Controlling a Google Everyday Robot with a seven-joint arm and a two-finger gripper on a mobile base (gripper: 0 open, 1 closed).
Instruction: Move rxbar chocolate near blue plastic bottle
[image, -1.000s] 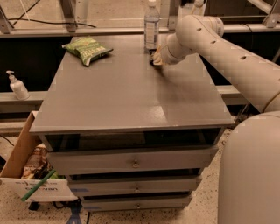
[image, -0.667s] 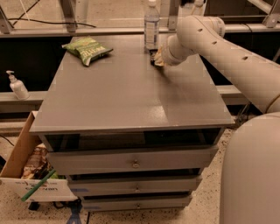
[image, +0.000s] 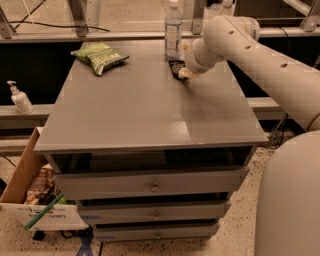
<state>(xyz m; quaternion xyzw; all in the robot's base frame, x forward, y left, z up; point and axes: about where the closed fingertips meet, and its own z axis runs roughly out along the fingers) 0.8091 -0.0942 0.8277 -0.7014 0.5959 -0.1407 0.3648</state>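
The rxbar chocolate (image: 175, 67), a small flat bar in a black wrapper, lies at the back of the grey table top (image: 145, 110). It is just in front of the blue plastic bottle (image: 173, 29), a tall clear bottle with a white cap standing at the back edge. My gripper (image: 183, 73) is at the bar's right end, low over the table, on the end of the white arm that reaches in from the right. The arm's wrist hides part of the bar.
A green chip bag (image: 100, 56) lies at the back left of the table. A white pump bottle (image: 20, 98) stands on a ledge to the left. A cardboard box (image: 30, 200) sits on the floor at the lower left. Drawers (image: 152, 186) are below the table top.
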